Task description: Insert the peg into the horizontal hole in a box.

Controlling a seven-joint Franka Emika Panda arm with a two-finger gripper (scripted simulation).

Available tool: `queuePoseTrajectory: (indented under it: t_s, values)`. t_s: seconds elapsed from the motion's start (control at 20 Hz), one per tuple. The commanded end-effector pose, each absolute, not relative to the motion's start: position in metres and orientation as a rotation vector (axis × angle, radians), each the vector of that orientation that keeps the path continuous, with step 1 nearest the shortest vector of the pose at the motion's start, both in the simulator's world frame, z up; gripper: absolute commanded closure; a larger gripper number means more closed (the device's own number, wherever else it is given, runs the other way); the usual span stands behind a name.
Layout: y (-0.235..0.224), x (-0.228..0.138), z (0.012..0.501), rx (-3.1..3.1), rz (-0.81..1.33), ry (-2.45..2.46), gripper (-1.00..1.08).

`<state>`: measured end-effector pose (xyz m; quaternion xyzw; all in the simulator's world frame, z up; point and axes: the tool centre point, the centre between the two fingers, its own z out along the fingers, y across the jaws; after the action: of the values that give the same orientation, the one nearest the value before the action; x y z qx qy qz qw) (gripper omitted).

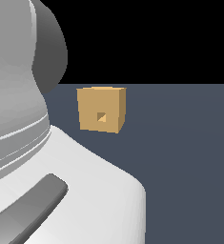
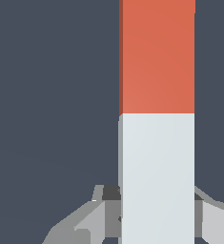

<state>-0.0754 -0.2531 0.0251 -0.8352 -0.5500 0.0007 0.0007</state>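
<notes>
From my remote seat, the exterior view's left is mostly white arm housing (image 1: 61,190), blocking the peg. The plain tan cube box (image 1: 102,108) sits upper centre on the dark floor (image 1: 189,167), its small square hole (image 1: 101,116) facing the camera. On the wrist view the grey gripper (image 2: 157,209) is clamped on the slim orange-and-white square peg (image 2: 157,119), white end. My worry: the hole's tiny, so slight misalignment would jam it against the face.
</notes>
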Motion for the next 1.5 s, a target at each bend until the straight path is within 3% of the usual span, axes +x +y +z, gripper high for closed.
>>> queuePoseTrajectory:
  t_s: [0.0, 0.8, 1.1, 1.45]
  values:
    - [-0.222, -0.074, 0.030, -2.609, 0.000, -1.750, 1.08]
    - [-0.015, -0.078, 0.057, -2.517, 0.000, -1.881, 1.08]
    - [0.023, -0.080, 0.062, -2.500, 0.000, -1.903, 1.08]
    - [0.033, -0.080, 0.063, -2.496, 0.000, -1.909, 1.08]
